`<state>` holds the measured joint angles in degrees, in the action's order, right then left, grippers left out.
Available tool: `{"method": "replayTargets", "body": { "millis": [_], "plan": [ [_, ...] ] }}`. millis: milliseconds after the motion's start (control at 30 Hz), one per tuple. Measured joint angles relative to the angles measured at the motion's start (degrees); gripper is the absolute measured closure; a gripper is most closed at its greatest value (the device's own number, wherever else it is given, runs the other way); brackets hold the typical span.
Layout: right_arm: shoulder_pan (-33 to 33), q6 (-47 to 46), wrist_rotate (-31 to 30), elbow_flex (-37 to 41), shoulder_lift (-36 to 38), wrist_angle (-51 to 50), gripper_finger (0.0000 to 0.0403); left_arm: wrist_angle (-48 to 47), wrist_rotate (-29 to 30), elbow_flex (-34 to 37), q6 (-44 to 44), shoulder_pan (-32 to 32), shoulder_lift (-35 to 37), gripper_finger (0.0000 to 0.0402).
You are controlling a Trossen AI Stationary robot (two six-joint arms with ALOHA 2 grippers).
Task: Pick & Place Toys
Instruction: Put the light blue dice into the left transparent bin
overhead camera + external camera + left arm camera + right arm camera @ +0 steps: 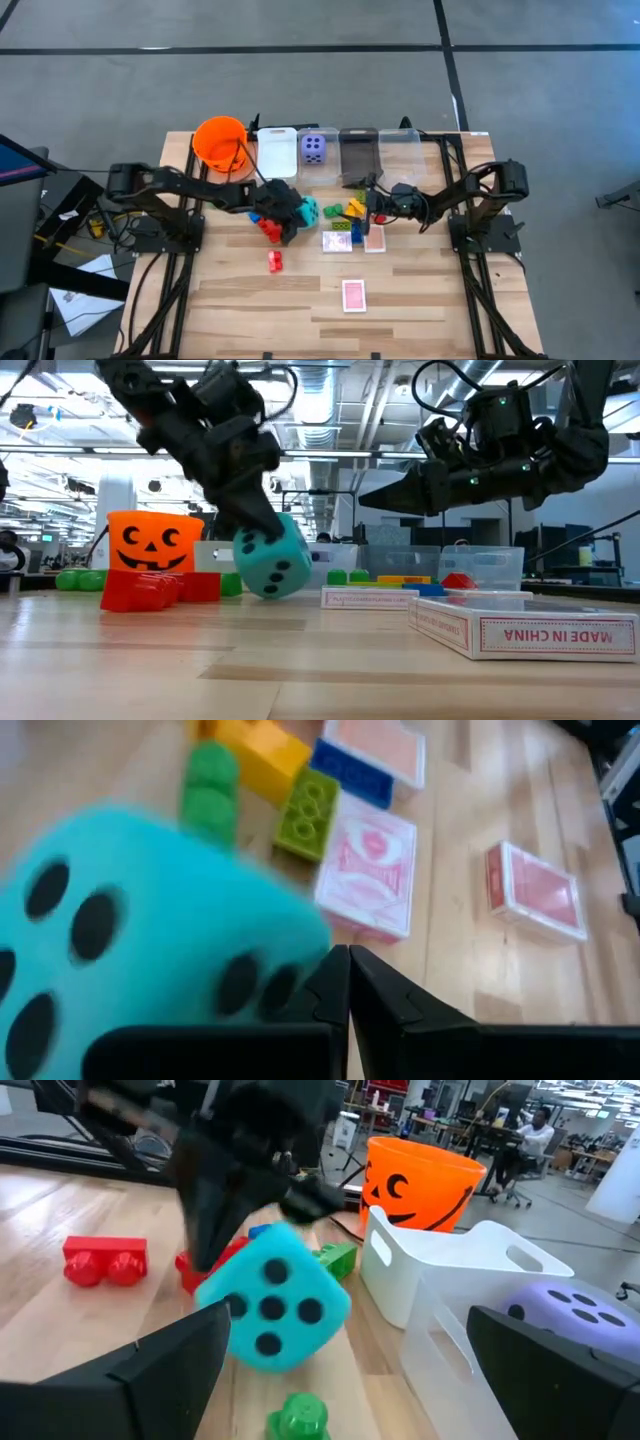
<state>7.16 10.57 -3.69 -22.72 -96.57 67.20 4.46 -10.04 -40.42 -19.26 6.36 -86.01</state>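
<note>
Slatted wooden table (420, 300), dotted teal die (273, 563)

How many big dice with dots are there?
2. The teal die is mid-table beside the left pincer, whose jaws are shut next to it. The purple die sits in a clear bin at the back. None looks hidden.

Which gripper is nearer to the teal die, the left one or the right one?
Left. The left gripper, shut, touches the teal die from above. The right gripper, open, hangs apart from it, over the bricks.
</note>
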Motion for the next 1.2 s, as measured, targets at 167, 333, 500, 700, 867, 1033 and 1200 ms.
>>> {"method": "replayTargets", "body": {
  "millis": [167, 333, 500, 700, 867, 1033, 1200],
  "plan": [
    [0.0, -0.5, 1.1, -0.7, 0.0, -0.1, 0.0003, -1.1, 3.3, 0.5, 0.9, -1.2, 5.6, 0.0402],
    [0.0, -0.8, 2.4, -1.3, 0.0, -1.6, 0.0003, 0.0, 8.7, 0.5, 3.2, -2.9, 9.4, 0.0401],
    [0.1, -1.1, 2.4, -1.5, -0.8, -2.3, 0.0003, -0.4, 18.6, 0.5, 4.3, -2.9, 9.4, 0.0402],
    [0.2, -1.6, 2.3, -2.5, -4.0, -1.6, 0.0003, -0.4, 25.1, 0.5, 4.5, -0.6, 6.0, 0.0401],
    [0.1, -1.6, 2.3, -4.6, -7.3, -1.8, 0.0003, 5.2, 25.1, 0.5, 7.4, 1.9, 2.0, 0.0401],
    [-0.7, -1.6, 2.2, -6.3, -8.9, -1.7, 0.0003, 13.3, 21.4, 0.4, 10.0, 4.5, -1.1, 0.0401],
    [-1.2, -1.2, 2.3, -6.6, -7.7, -1.4, 0.0003, 17.6, 16.5, 0.4, 10.0, 6.8, -3.4, 0.0401]
  ]
}}
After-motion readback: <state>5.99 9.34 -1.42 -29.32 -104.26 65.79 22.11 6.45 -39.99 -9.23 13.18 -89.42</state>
